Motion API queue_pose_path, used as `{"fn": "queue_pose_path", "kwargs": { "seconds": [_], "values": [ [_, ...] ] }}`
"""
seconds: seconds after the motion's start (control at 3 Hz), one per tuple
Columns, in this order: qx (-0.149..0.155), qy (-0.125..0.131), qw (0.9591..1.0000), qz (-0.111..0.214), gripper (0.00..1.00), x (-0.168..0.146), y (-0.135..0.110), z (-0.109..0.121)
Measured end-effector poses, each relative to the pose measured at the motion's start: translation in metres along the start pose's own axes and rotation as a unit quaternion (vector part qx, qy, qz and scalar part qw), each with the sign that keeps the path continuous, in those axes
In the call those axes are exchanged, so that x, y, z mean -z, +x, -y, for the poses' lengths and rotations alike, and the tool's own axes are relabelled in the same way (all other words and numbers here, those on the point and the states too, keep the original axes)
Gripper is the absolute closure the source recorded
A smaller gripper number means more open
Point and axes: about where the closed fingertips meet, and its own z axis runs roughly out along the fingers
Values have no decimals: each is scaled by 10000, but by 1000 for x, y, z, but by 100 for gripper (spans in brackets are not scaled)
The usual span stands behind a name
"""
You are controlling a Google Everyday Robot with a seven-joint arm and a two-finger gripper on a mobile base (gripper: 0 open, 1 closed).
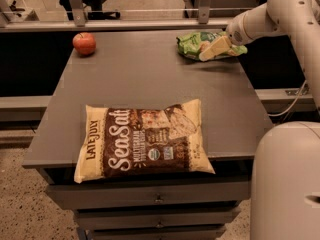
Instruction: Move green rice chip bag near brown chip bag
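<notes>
The green rice chip bag (191,42) lies crinkled at the far right corner of the grey table (135,79). My gripper (212,50) reaches in from the right on the white arm (260,21) and lies over the bag's right part, touching or just above it. The brown chip bag (142,140) lies flat at the table's front edge, "Sea Salt" lettering up, far from the green bag.
A red apple (84,43) sits at the table's far left corner. Drawers (150,199) are under the table front. The robot's white base (287,184) stands at the lower right. A rail (125,19) runs behind the table.
</notes>
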Motion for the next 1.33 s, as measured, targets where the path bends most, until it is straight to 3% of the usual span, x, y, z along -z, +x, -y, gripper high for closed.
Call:
{"fn": "queue_pose_path", "kwargs": {
  "seconds": [0.33, 1.0, 1.33],
  "values": [
    [-92, -168, 9997, -131, 18, -8, 6, -5],
    [-244, -356, 9988, -249, 63, -8, 15, -9],
    [-150, -494, 9985, -204, 87, 4, 10, -16]
  ]
}}
